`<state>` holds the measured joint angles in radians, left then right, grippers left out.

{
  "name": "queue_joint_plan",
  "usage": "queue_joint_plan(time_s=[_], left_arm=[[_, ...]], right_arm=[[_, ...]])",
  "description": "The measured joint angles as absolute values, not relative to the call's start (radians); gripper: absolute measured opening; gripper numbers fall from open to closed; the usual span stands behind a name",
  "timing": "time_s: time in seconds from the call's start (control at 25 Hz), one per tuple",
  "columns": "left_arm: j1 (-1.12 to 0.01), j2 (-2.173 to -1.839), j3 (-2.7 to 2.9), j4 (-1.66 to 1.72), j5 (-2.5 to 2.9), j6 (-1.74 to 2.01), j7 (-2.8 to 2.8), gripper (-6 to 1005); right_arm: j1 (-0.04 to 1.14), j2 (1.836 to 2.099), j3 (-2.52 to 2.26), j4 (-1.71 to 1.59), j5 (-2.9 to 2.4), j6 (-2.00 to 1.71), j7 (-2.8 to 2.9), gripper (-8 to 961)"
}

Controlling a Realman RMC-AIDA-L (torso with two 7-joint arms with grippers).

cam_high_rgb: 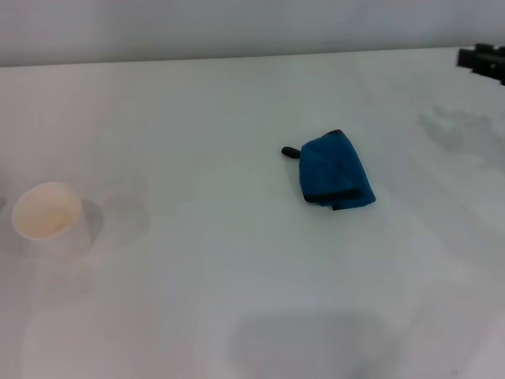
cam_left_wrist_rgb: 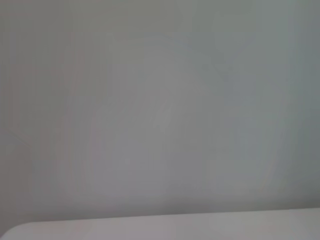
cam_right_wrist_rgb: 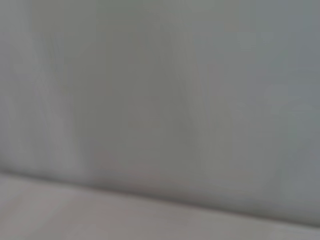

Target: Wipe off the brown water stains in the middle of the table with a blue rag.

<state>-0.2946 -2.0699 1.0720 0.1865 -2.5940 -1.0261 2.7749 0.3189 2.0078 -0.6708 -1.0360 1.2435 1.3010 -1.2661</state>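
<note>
The rag (cam_high_rgb: 334, 171) lies bunched on the bench (cam_high_rgb: 237, 300), right of centre in the head view, with its black loop tab pointing toward the robot's left. Nothing touches it. No brown stain is discernible on the bench surface around the rag.

A white paper cup (cam_high_rgb: 48, 219) stands upright near the left edge of the bench, well apart from the rag. Its interior looks pale cream.

At the far right corner of the head view, a small black part of the right gripper (cam_high_rgb: 483, 61) projects into frame above the bench, well apart from the rag; its opening state cannot be determined. The left gripper is outside the head view. Both wrist views show only a plain grey surface with a pale strip along one edge.
</note>
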Motion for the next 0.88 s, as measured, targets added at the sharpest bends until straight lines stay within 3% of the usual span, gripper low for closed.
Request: queue_joint_plan(time_s=[0.88], left_arm=[[-0.286, -2.072, 1.049, 0.189, -2.594, -1.098, 2.769, 876]], right_arm=[[0.218, 1.998, 0.153, -0.284, 1.47, 1.445, -2.488, 403]])
